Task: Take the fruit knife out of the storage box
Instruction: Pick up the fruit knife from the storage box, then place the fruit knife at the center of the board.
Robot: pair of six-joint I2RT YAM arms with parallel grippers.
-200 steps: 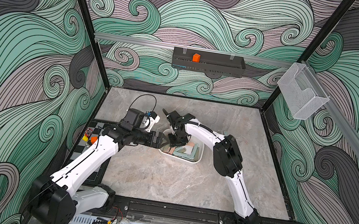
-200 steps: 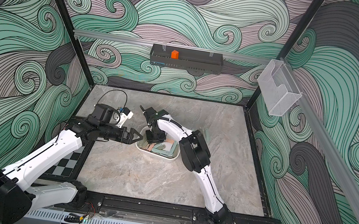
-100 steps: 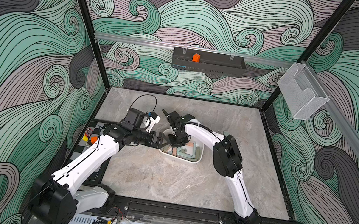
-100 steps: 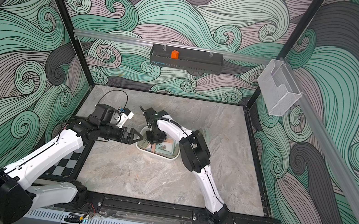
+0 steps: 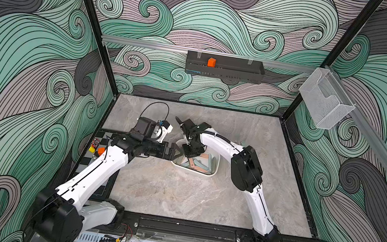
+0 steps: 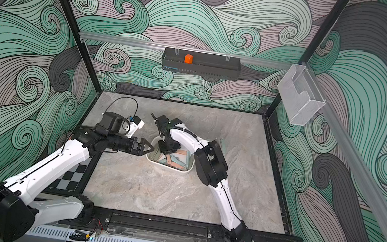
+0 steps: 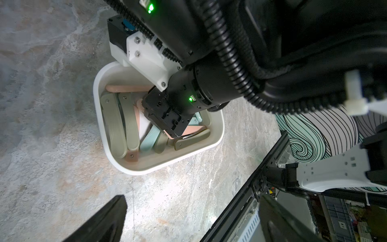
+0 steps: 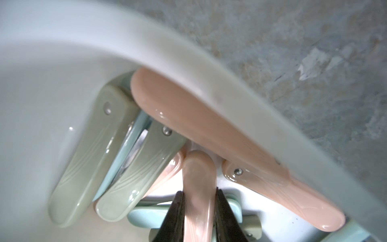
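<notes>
Right fingers [image 8: 173, 218] have pinched a pink fruit knife [image 8: 199, 188] in the storage box [image 7: 97, 109]; left fingers [image 7: 100, 220] stay wide.

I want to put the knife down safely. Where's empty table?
Bare marble table lies in front of the storage box and behind it toward the back wall. Crowded: inside the box, where the right gripper pinches a pink fruit knife, with the open left gripper beside its rim.

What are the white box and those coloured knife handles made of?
The box looks like smooth white plastic: rounded moulded rim, soft sheen. The pink handle and green handle look like glossy plastic: sharp highlights, faint moulded grain. Their rivets look metal: small, silvery.
</notes>
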